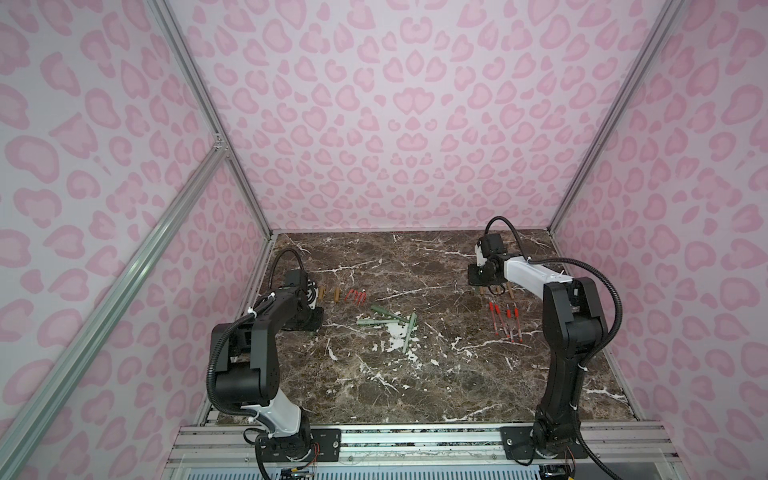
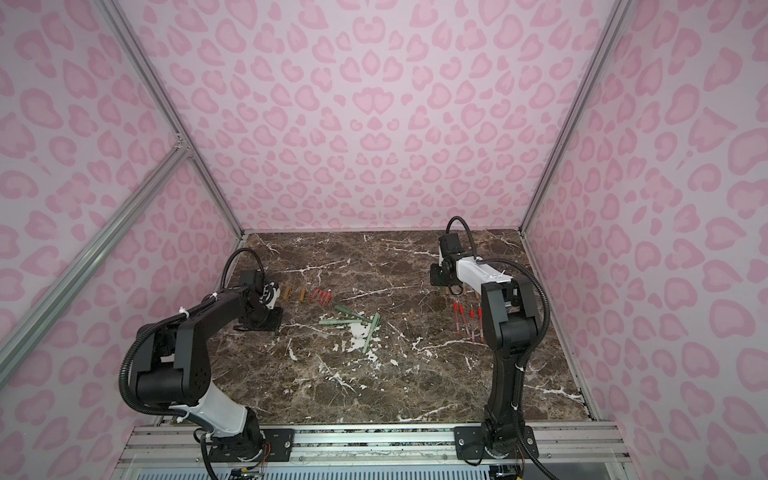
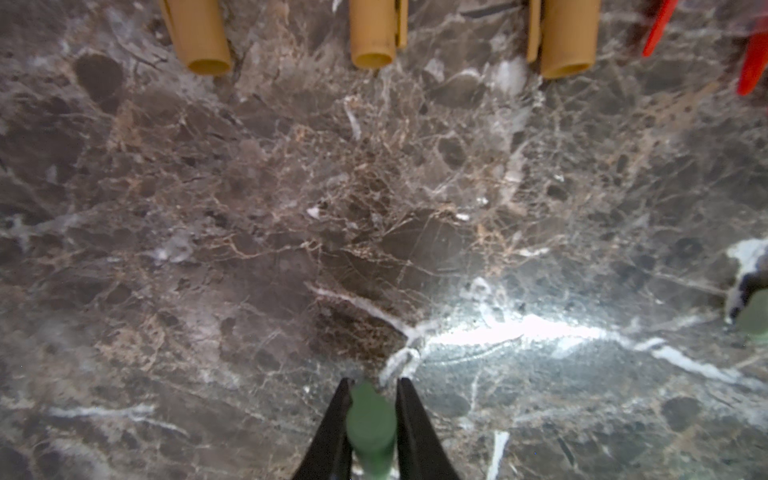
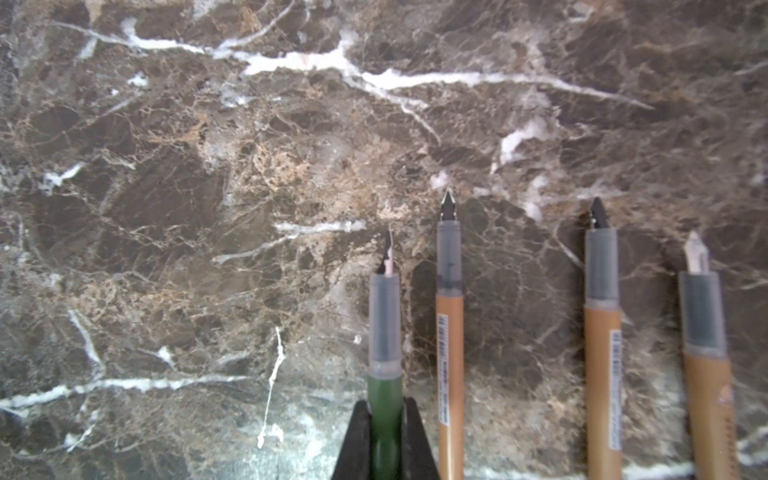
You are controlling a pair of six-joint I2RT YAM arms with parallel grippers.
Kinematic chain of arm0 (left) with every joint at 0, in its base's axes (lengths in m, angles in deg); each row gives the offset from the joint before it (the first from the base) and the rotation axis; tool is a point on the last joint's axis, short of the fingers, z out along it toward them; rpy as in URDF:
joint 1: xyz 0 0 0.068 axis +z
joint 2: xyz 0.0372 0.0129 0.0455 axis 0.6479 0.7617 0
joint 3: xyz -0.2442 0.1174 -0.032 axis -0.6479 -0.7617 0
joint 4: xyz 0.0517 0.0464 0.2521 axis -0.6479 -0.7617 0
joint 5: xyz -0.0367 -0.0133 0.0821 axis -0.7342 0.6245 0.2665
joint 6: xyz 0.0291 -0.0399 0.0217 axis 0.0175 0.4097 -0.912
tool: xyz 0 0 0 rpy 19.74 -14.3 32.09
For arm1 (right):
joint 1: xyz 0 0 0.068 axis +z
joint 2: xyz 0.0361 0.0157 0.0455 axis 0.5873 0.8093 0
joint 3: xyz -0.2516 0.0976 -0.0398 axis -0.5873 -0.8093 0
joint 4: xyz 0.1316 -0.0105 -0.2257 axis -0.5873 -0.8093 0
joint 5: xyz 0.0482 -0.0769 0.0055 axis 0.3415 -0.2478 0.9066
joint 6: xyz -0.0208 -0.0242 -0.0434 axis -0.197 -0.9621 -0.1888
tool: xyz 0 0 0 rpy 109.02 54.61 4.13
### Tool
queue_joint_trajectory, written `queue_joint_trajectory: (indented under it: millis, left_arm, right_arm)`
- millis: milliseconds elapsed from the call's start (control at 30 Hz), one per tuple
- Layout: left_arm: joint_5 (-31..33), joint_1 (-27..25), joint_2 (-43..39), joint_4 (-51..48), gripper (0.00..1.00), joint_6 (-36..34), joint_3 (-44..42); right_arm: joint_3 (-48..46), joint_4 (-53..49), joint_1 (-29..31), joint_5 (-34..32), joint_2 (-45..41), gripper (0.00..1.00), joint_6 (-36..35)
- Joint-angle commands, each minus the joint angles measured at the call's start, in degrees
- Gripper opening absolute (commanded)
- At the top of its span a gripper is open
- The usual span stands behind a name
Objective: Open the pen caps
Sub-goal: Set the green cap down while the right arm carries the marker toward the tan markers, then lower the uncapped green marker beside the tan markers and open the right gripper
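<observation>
- The left gripper (image 3: pixel 370 384) stands narrow about the green cap (image 3: pixel 370 419), low over the table (image 1: pixel 415 395) and well left of the heap of green pens (image 1: pixel 388 322). A sliver of a gap shows by one finger, so I cannot tell whether it pinches the cap.
- The cap is already off its pen, so the step looks like laying it down. Let it rest flat on the marble before the jaws widen, or the round tube may roll.
- The tan caps (image 3: pixel 374 37) and red caps (image 3: pixel 754 62) lie in a row left of the heap. Set the green one near that row but apart from it.
- The right gripper (image 4: pixel 385 405) is clamped on the green pen body (image 4: pixel 385 324), nib bare, far right of the heap and just beside the tan pen bodies (image 4: pixel 450 340). Lower it parallel to them without nudging the nearest.
- Lift each arm straight up after letting go.
</observation>
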Motion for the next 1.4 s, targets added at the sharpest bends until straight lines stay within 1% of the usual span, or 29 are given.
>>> queue_joint_trajectory:
  millis: [0,133,233,267,433,533,600,700,800,933,1067,1267,1367]
  left_arm:
    - [-0.37,-0.15,-0.19,-0.37,0.27,0.24,0.32]
    - [-0.3,-0.28,-0.54,-0.53,0.35,0.35,0.3]
    - [0.0,-0.58,-1.72,-0.7,0.35,0.28,0.8]
    - [0.29,-0.65,-2.37,-0.96,0.41,0.22,1.12]
    - [-0.97,-0.87,-6.81,-0.36,0.53,-0.89,2.05]
    - [-3.4,-0.94,-9.93,0.66,0.66,-1.63,2.06]
    - [-5.2,-0.93,-12.0,1.23,0.78,-1.94,1.84]
    - [-6.81,-0.94,-14.03,2.0,0.93,-2.79,1.55]
    - [-8.08,-0.85,-15.26,2.46,0.99,-2.86,1.61]
    - [-9.55,-0.68,-16.02,2.47,0.98,-2.11,2.36]
    - [-9.62,-0.46,-16.1,2.31,0.98,-1.47,2.93]
    - [-9.93,-0.25,-16.34,2.39,0.98,-1.12,2.94]
    - [-10.23,-0.24,-16.43,2.28,0.98,-0.95,3.11]
  right_arm:
    - [0.83,-0.95,-0.17,-1.18,1.3,0.0,-0.89]
    - [2.82,-1.48,-0.39,-1.27,2.88,0.0,-0.9]
    - [4.93,-2.01,-0.39,-1.31,4.33,0.01,-0.97]
    - [5.49,-2.25,-0.37,-1.57,4.78,0.01,-0.98]
    - [7.92,-3.48,-0.51,-2.28,6.9,0.02,-0.39]
    - [8.53,-3.55,-0.53,-2.61,7.61,0.03,0.21]
    - [8.97,-3.92,-0.4,-3.04,8.1,0.05,0.42]
    - [9.06,-4.11,-0.23,-3.6,8.47,0.06,0.56]
    - [9.06,-4.3,0.3,-4.15,8.78,0.1,0.56]
    - [8.89,-4.57,0.57,-4.71,9.23,0.17,0.69]
    - [8.8,-4.56,0.88,-5.0,9.47,0.22,0.7]
    - [9.3,-5.25,0.92,-4.88,8.66,0.26,0.87]
    - [9.68,-5.92,1.18,-5.02,6.76,0.28,0.78]
